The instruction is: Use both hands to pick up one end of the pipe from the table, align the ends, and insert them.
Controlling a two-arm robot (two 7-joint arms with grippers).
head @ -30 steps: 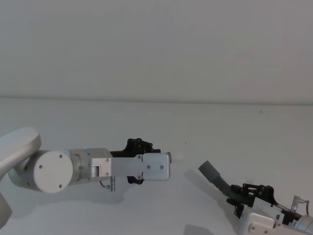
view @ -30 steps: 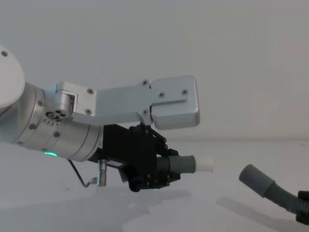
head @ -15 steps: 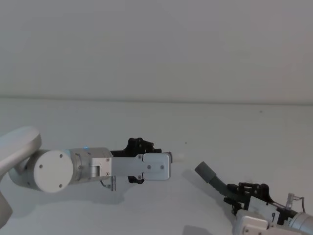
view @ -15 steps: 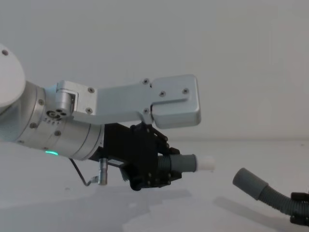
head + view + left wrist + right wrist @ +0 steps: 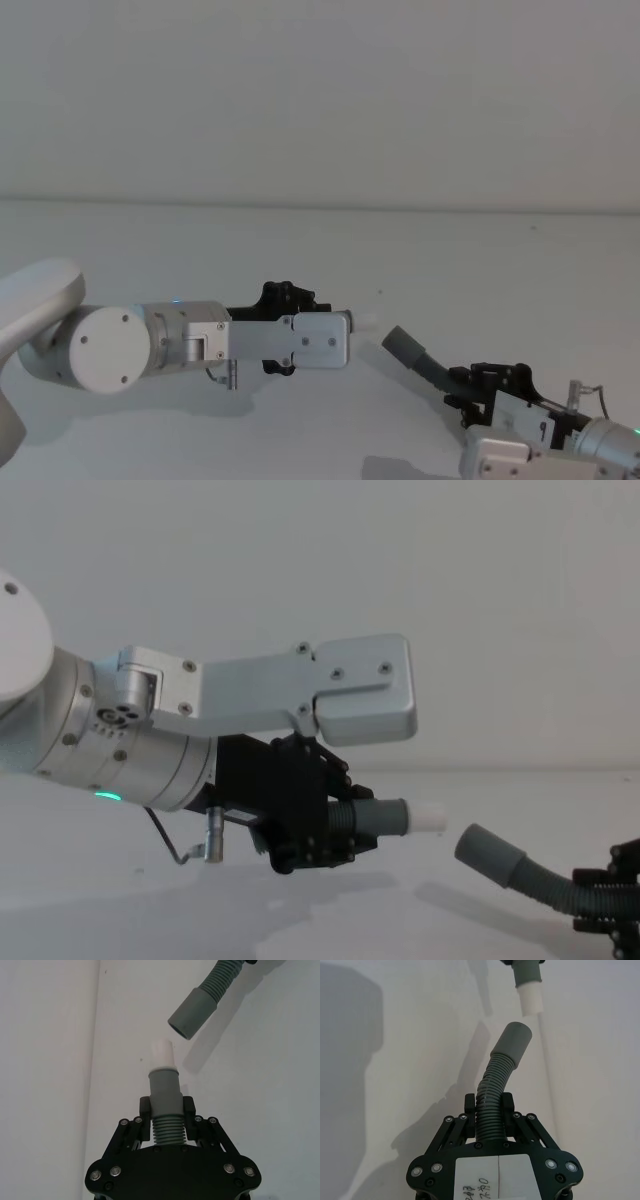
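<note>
My left gripper is shut on the ribbed neck of one pipe piece, held level above the table. Its grey cuff ends in a narrower white tip pointing right. My right gripper is shut on the corrugated hose, low at the front right. The hose's smooth grey cuff rises toward the white tip and stops a short gap from it, slightly lower and off its axis. In the head view the cuff sits just right of the tip.
A plain white wall stands behind the table. The left arm's silver camera bracket juts out over its gripper, and a green ring light glows on the wrist.
My right gripper has carried the hose leftward, bringing its cuff closer to the white tip. The left arm and its pipe piece have stayed put.
</note>
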